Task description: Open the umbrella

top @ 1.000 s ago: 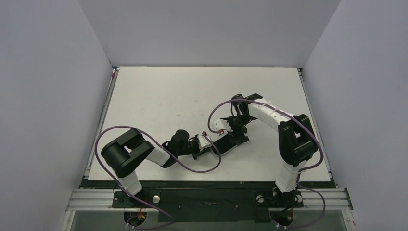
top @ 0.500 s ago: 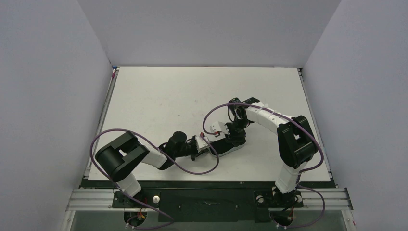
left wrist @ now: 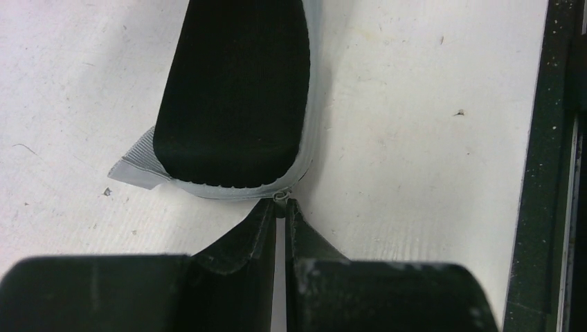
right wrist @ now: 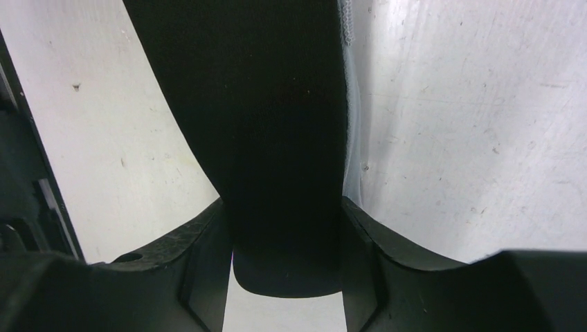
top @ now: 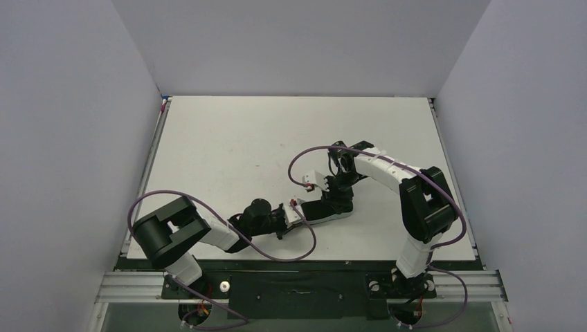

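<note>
Left wrist view: the left gripper has its two fingers almost together, pinching the small metal zip pull at their tips. Just beyond is the rounded end of a black pouch edged with pale grey zip, with a grey tab sticking out on its left side. The pouch lies flat on the white table.

Right wrist view: the right gripper is clamped across the pouch near one end, a finger pressed on each long side. The black fabric runs away from the camera.

Top view: the pouch lies near the table's front edge, right of centre. The left gripper is at its left end and the right gripper over its right end. The umbrella itself shows in no view. Whether it is inside the pouch I cannot tell.
</note>
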